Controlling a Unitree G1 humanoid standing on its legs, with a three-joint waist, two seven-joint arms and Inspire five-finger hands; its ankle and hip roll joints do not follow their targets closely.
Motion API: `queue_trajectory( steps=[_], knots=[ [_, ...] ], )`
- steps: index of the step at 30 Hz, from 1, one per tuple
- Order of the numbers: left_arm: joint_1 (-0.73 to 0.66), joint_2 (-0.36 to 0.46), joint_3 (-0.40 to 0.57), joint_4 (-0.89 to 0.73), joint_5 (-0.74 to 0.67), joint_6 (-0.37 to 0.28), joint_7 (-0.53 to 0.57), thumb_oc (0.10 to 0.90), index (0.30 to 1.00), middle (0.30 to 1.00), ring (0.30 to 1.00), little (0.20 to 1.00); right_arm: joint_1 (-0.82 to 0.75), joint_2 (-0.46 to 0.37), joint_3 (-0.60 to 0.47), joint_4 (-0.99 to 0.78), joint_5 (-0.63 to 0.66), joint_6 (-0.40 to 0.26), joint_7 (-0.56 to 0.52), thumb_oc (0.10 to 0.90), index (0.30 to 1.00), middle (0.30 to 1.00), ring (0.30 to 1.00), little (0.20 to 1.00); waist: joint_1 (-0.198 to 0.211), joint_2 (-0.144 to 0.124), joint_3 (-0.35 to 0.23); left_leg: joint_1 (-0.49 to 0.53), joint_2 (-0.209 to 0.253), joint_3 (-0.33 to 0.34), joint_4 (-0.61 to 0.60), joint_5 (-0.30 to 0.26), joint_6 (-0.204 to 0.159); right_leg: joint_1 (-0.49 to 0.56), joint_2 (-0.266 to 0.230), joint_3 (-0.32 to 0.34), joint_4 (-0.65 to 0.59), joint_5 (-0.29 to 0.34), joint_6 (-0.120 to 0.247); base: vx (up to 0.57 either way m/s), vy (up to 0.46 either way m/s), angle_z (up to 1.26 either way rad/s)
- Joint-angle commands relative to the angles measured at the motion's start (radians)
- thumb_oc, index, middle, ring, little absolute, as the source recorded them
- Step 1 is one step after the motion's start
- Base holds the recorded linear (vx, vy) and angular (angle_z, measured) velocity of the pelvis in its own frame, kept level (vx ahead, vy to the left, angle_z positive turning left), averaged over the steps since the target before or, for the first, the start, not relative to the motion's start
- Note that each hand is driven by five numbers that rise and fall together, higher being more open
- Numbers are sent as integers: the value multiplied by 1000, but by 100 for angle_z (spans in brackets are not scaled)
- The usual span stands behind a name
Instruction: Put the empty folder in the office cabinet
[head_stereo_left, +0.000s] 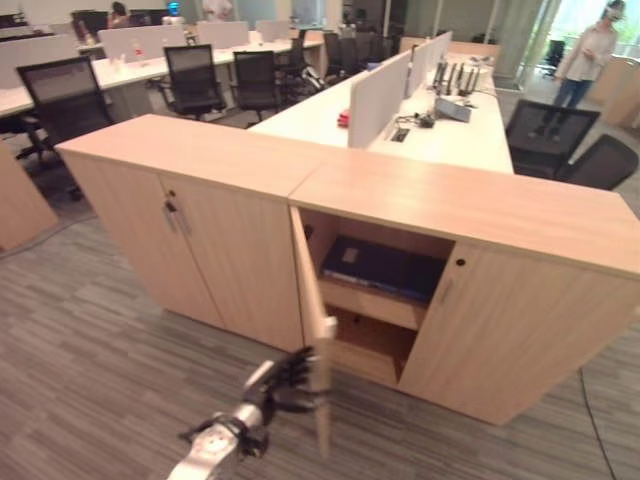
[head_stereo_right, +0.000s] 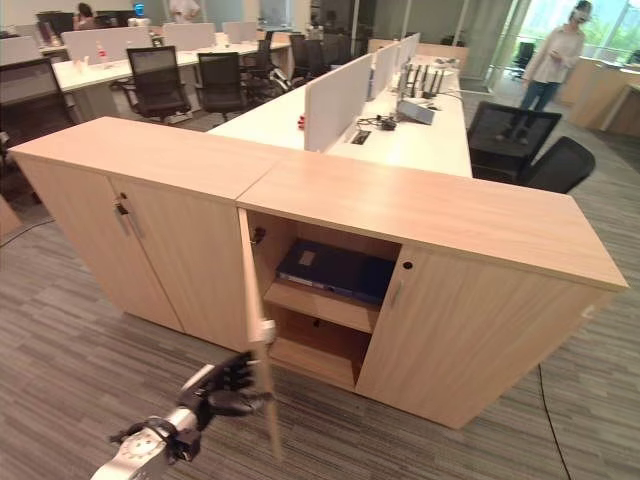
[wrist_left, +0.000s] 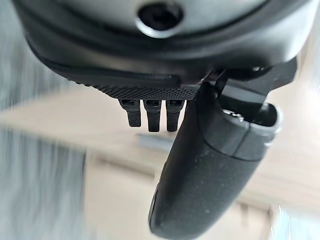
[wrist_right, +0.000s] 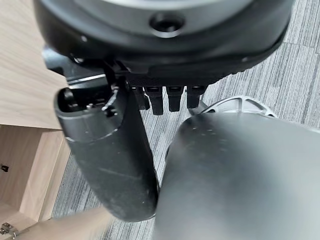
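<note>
The robot's left hand (head_stereo_left: 285, 378) reaches up from the near left, at the end of a silver-grey arm angled toward the cabinet. Its dark fingers are loosely curled and spread beside the near edge of the open cabinet door (head_stereo_left: 312, 310), level with the door's lower half. They do not clasp that edge. In the left wrist view the fingers (wrist_left: 152, 114) hang short and bent below the palm with the thumb thrust forward, and nothing is seen between them.

The right hand (wrist_right: 165, 100) appears in its own wrist view, hanging over grey striped carpet (wrist_right: 300, 75) with its fingers curled down and the thumb alongside, holding nothing; pale wood of the cabinet lies to one side.

The door stands swung out toward the robot, seen almost edge-on. Behind it the office cabinet (head_stereo_left: 480, 210) shows two open shelves. The blue folder (head_stereo_left: 385, 267) lies flat on the upper shelf, its far end hidden behind the closed right door (head_stereo_left: 510, 330). The lower shelf holds nothing visible.

To the left is a second cabinet (head_stereo_left: 190, 160) with both doors shut. Beyond, long white desks (head_stereo_left: 450, 135) with dividers and black chairs fill the room, and a person (head_stereo_left: 585, 65) stands at the far right.
</note>
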Motion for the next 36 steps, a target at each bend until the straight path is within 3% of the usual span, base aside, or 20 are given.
queue_trajectory(
  steps=[1,5,10,14,18,19,22,25,27,28,29,31,33,34,36],
  knots=[
    [-254,-61,-118,-288,-109,-63,-176,800,900,900,900,900,-67,-13,67,61,-96,-16,0,800,900,900,900,900,-40,11,-43,25,26,-64,-3,-140,-15,-26,4,-11,-43,92,50,-8,-23,-9],
    [-288,-54,-145,-339,-103,-84,-169,800,900,900,900,900,-79,-4,84,54,-97,-25,-2,800,900,900,900,900,-46,6,-43,26,26,-72,-3,-142,-15,-24,3,-12,-42,92,50,-2,-3,-4],
    [-234,-65,-128,-290,-94,-100,-154,800,900,900,900,900,-86,5,86,51,-86,-29,0,800,900,900,900,900,-43,6,-39,34,23,-73,-3,-145,-14,-20,-2,-15,-36,91,50,0,0,0],
    [-104,-62,-18,-268,0,-179,-92,800,900,900,900,900,-64,20,70,38,-61,-36,3,800,900,900,900,900,-20,-1,-30,35,21,-83,-3,-143,-16,-14,-5,-22,-34,91,50,-10,1,4],
    [-4,-59,86,-211,54,-179,-66,800,900,900,900,900,-65,-4,24,45,-15,-38,9,800,900,900,900,900,7,-13,-23,29,20,-94,-3,-137,-15,-13,-1,-29,-35,93,49,-18,-19,8],
    [63,-41,166,-214,147,-232,-17,800,900,900,900,900,-68,-8,-18,60,15,-39,1,800,900,900,900,900,33,-19,-19,25,19,-105,-3,-134,-16,-11,2,-38,-36,90,48,-1,-16,14],
    [116,-22,193,-185,243,-256,0,800,900,900,900,900,-82,-7,-33,68,40,-40,0,800,900,900,900,900,51,-26,-16,20,19,-112,-3,-131,-16,-9,2,-43,-37,90,49,-6,-21,15],
    [156,10,220,-122,260,-236,-14,800,900,900,900,900,-99,-27,-47,65,53,-39,-10,800,900,900,900,900,66,-23,-10,11,18,-120,-2,-123,-16,-15,0,-43,-28,88,50,-20,-7,10],
    [168,16,220,-15,285,-225,-17,800,900,900,900,900,-96,-34,-49,60,60,-43,-13,800,900,900,900,900,59,-17,0,-2,24,-138,0,-114,-18,-25,0,-18,-8,69,46,-47,-16,16],
    [152,-12,209,204,334,-206,-5,800,900,900,900,900,-95,-46,-45,52,68,-45,-5,800,900,900,900,900,29,-12,8,-24,41,-159,1,-107,-25,-57,27,101,0,18,34,-42,-31,13],
    [145,-18,207,218,337,-214,-4,800,900,900,900,900,-96,-48,-45,52,68,-45,-5,800,900,900,900,900,31,-10,6,-25,43,-155,1,-108,-26,-63,28,106,4,16,33,-116,-20,32],
    [100,-95,228,534,374,-180,13,800,900,900,900,900,-101,-54,-27,51,65,-43,6,800,900,900,900,900,8,-15,6,-59,43,-151,3,-82,-27,-98,65,238,-22,-8,7,-77,-24,63],
    [44,-183,310,893,393,-145,28,800,900,900,900,900,-92,-57,-21,59,57,-42,20,800,900,900,900,900,-11,-26,-8,-73,46,-153,0,-69,-32,-100,96,286,-50,-8,-3,67,-125,7],
    [-3,-215,392,1115,439,-141,57,800,900,900,900,900,-68,-59,-13,54,43,-44,31,800,900,900,900,900,-35,-37,-18,-72,63,-155,-3,-67,-42,-101,148,322,-77,-25,-20,83,-140,-22],
    [-9,-212,411,1175,499,-147,93,800,900,900,900,900,-49,-60,1,47,27,-49,32,800,900,900,900,900,-47,-43,-27,-73,73,-150,-3,-69,-46,-106,169,342,-89,-28,-28,87,-139,-20]
  ],
)
